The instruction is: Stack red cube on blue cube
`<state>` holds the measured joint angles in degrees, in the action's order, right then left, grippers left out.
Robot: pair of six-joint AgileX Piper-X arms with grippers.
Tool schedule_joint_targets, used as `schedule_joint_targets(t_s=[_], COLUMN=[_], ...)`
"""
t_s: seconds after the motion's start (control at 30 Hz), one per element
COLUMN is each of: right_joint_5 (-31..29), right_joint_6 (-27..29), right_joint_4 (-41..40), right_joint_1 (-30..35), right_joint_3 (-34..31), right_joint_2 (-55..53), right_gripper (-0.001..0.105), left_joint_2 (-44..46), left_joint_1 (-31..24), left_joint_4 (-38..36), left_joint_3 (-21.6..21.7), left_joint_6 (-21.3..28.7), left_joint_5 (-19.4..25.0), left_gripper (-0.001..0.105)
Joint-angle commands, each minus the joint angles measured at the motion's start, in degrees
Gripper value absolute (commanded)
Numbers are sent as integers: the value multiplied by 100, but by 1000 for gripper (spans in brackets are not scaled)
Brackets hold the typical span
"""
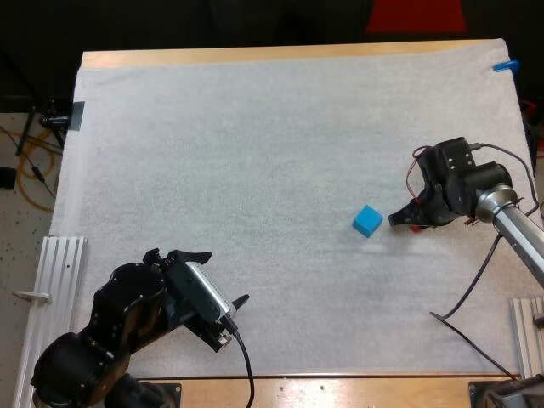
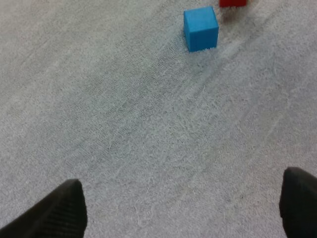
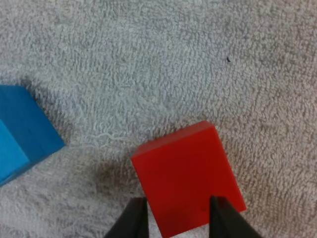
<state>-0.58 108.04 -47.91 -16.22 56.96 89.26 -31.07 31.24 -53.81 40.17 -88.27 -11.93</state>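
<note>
**Operator:** Status of the left end effector [image 2: 183, 181]?
**Technician:** Its black fingers [image 2: 62, 210] stand wide apart above the bare white mat [image 2: 138, 114], clear of any object.
**Operator:** Objects ahead?
**Technician:** A blue cube [image 2: 200, 28] rests on the mat. A red cube [image 2: 233, 2] sits just beyond it, partly visible.

The red cube [image 1: 415, 228] lies mostly hidden behind the right fingers [image 1: 398, 219].
</note>
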Motion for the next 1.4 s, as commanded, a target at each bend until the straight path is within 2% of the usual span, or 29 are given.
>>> schedule_joint_targets(t_s=[0.0,0.43,0.53,0.6,0.7,1.17,1.23,1.3,1.37], right_joint_5=[58,58,58,58,58,58,58,58,58], right_joint_6=[-24,38,159,293,471,539,528,528,528], right_joint_4=[-51,-114,-125,-105,-89,126,126,102,102], right_joint_1=[3,3,3,3,3,3,3,3,3], right_joint_3=[40,233,380,422,421,421,421,421,421], right_joint_2=[-23,-37,-37,-37,-9,678,756,830,856], right_gripper=[27,28,46,64,71,71,64,47,36], left_joint_2=[4,4,4,4,4,4,4,4,4], left_joint_1=[24,24,24,24,24,24,24,24,24], left_joint_4=[15,15,15,15,15,15,15,15,15], left_joint_3=[35,35,35,35,35,35,35,35,35], left_joint_6=[21,21,21,21,21,21,21,21,21], left_joint_5=[64,64,64,64,64,64,64,64,64], left_gripper=[76,76,76,76,76,76,76,76,76])
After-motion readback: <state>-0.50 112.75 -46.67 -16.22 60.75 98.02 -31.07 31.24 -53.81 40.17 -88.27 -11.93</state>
